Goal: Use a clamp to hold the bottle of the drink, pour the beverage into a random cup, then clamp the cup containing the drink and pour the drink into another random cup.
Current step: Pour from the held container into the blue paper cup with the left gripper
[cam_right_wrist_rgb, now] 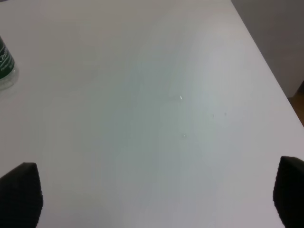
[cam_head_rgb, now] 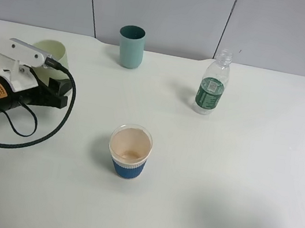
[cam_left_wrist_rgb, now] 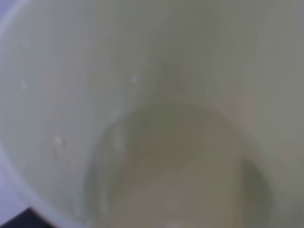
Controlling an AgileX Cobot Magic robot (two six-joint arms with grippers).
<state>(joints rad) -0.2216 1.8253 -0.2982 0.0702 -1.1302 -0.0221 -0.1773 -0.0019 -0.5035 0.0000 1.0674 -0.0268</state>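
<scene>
Item: my left gripper (cam_head_rgb: pixel 58 83), left edge of the high view. Closed on the pale yellow-green tapered plastic tumbler (cam_head_rgb: pixel 54 52). My fingers are in front of it, and its inside (cam_left_wrist_rgb: pixel 152 71) fills my left wrist view. Whether drink lies in its bottom I cannot tell.

Item: my right gripper (cam_right_wrist_rgb: pixel 154 192). Jaws wide apart, holding nothing, hanging over the bare white table (cam_head_rgb: pixel 233 192).

Item: small clear ribbed plastic bottle with a dark green label (cam_head_rgb: pixel 210 91). Upright, capless, upper right, well apart from both grippers.

Item: short paper cup with a ribbed dark blue sleeve (cam_head_rgb: pixel 129 152). Upright, lower centre, well to the right of my left gripper. Its contents are unclear.

Item: darker teal plastic tumbler (cam_head_rgb: pixel 131 46). Upright, top centre, not needed.

Step in hand, as I judge it: the second pour, with the tumbler clamped.

Next move: lift the tumbler level, carry it right and down the frame until its lip is above the paper cup, then tip slowly, rim over rim.
</scene>
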